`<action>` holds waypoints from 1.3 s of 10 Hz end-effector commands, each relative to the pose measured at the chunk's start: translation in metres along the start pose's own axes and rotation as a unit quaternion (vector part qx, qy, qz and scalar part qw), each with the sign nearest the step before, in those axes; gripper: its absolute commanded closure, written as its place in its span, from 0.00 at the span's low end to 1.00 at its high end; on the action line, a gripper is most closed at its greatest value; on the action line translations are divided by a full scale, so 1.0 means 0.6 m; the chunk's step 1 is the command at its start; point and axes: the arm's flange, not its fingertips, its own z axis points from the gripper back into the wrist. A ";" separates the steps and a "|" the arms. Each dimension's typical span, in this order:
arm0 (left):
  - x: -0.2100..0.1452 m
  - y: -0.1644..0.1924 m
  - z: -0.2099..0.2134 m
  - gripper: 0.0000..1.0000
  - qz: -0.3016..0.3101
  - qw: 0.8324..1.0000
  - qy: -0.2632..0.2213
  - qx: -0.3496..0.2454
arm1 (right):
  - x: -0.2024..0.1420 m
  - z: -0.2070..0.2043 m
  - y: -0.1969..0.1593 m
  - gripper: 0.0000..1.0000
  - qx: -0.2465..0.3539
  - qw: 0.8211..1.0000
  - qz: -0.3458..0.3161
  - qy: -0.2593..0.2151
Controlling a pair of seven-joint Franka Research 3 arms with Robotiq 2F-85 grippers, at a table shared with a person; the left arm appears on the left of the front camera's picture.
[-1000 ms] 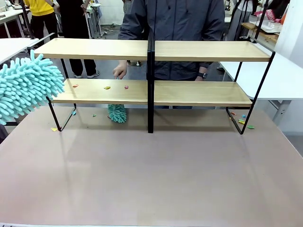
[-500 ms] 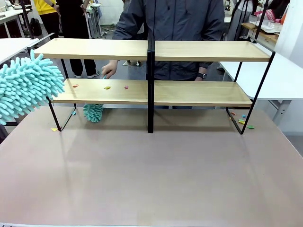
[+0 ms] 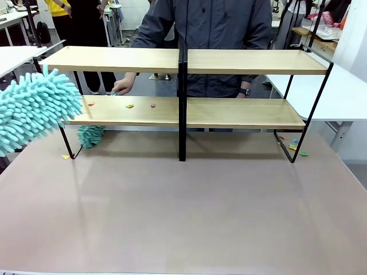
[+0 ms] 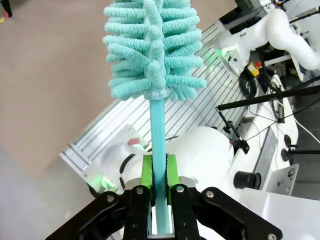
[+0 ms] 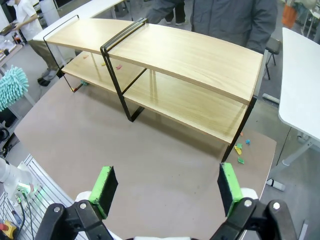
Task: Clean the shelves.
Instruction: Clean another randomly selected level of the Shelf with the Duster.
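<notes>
The shelves (image 3: 183,112) (image 5: 186,56) stand across the far half of the table, light-wood boards on black tube frames. Small coloured scraps (image 3: 130,106) lie on the left lower board. My left gripper (image 4: 159,192) is shut on the teal handle (image 4: 158,135) of a fluffy teal duster (image 4: 152,47) (image 3: 31,109), whose head hangs at the shelves' left end. The person's hand (image 3: 122,86) holds a smaller teal duster (image 3: 90,136), its head under the left lower board. High above the near table, my right gripper (image 5: 166,187) is open with nothing between its fingers.
More scraps lie on the table by the left leg (image 3: 66,156) and the right leg (image 3: 297,149) (image 5: 239,150). The person stands behind the shelves. White tables (image 3: 347,91) flank the brown table (image 3: 183,212), whose near half is bare.
The person's hand and small duster have swept left under the lower board, from near the middle to the left leg. My large duster has shifted slightly right, towards the shelves.
</notes>
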 end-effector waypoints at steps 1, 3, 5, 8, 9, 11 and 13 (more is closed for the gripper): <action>0.015 -0.012 -0.002 0.88 -0.015 1.000 0.024 -0.005 | -0.001 0.000 0.000 0.00 0.002 1.000 0.000 0.000; 0.085 0.002 -0.035 0.88 0.000 1.000 0.011 0.002 | -0.001 0.000 0.000 0.00 0.002 1.000 0.000 0.000; 0.174 0.010 -0.110 0.88 0.039 0.999 0.021 0.020 | -0.001 0.000 0.000 0.00 0.002 1.000 0.000 0.000; 0.279 0.033 -0.235 0.88 0.074 0.996 0.051 0.009 | -0.001 0.000 0.000 0.00 0.002 1.000 0.000 0.000; 0.307 0.032 -0.264 0.88 0.078 0.997 0.025 0.010 | -0.001 0.000 0.000 0.00 0.002 1.000 0.000 0.000; 0.354 0.021 -0.316 0.88 0.083 0.995 -0.035 0.032 | -0.001 0.000 0.000 0.00 0.002 1.000 0.000 0.000; 0.401 0.013 -0.365 0.88 0.099 0.993 -0.047 0.041 | -0.001 0.000 0.000 0.00 0.002 1.000 0.000 0.000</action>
